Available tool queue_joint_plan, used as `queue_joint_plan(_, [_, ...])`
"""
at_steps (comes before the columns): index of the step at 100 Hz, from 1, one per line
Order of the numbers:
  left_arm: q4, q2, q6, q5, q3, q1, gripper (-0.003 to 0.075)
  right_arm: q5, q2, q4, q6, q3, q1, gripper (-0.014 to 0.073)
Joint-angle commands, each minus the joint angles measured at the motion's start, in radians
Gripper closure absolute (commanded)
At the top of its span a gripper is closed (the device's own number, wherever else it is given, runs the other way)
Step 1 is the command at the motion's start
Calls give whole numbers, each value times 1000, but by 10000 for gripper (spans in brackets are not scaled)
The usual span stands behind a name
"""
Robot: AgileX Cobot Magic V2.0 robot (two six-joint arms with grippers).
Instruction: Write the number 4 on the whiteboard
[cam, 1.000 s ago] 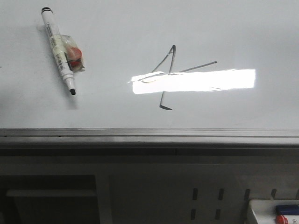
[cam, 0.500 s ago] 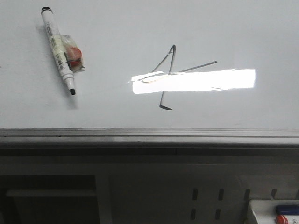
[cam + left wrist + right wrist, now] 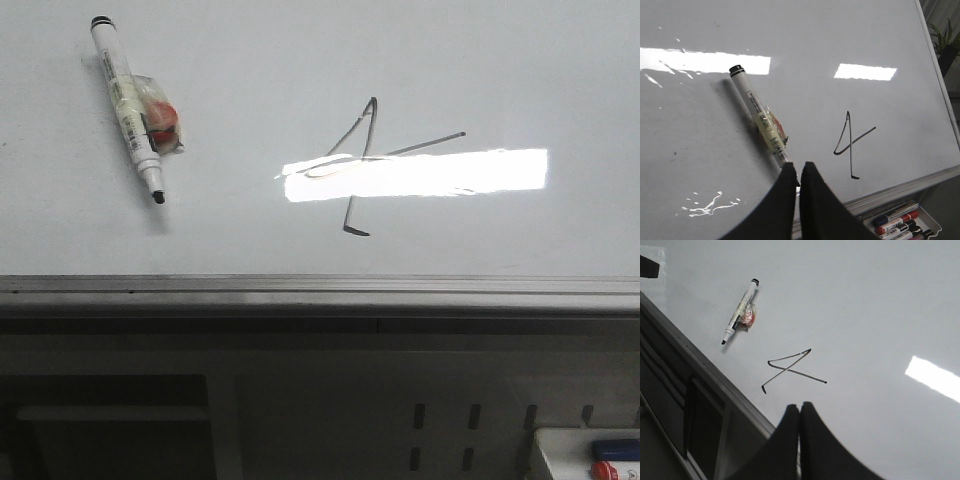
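Observation:
The number 4 (image 3: 366,130) is drawn in thin dark line near the middle of the whiteboard (image 3: 480,60), partly crossed by bright glare. It also shows in the left wrist view (image 3: 849,150) and the right wrist view (image 3: 790,370). A white marker (image 3: 130,105) with a black tip and a red-and-clear wrap lies flat on the board at the far left. My left gripper (image 3: 800,167) is shut and empty, off to the left of the marker. My right gripper (image 3: 800,407) is shut and empty, off the board's near edge. Neither gripper shows in the front view.
A grey metal rail (image 3: 320,290) runs along the board's near edge, with dark frame parts below it. A tray (image 3: 590,455) of spare markers sits low at the right, also in the left wrist view (image 3: 900,225). A plant (image 3: 945,42) stands beyond the board's right edge.

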Motion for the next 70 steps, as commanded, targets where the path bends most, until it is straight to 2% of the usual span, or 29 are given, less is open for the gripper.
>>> queue_joint_plan(1, [80, -17, 1, -65, 0, 20, 741, -74, 11, -12, -1, -24, -8, 643])
queue_joint_plan(13, [352, -68, -15, -26, 55, 132, 741, -74, 11, -12, -1, -24, -8, 643])
queue_joint_plan(21, [457, -116, -82, 16, 86, 236, 741, -74, 11, -12, -1, -24, -8, 643])
queue_joint_plan(27, [556, -153, -203, 42, 118, 327, 741, -74, 11, -12, -1, -24, -8, 643])
queue_joint_plan(38, [838, -224, -487, 82, 182, 457, 741, -74, 11, -12, -1, -24, -8, 643])
queue_joint_plan(51, [1093, -294, -734, 85, 253, 525, 741, -74, 11, -12, -1, -24, -8, 643])
queue_joint_plan(59, [1161, -328, -808, 170, 249, 553, 741, -74, 11, -12, -1, -24, -8, 643])
queue_joint_plan(70, [1163, -364, -813, 282, 250, 587, 741, -74, 11, -12, -1, -24, -8, 643])
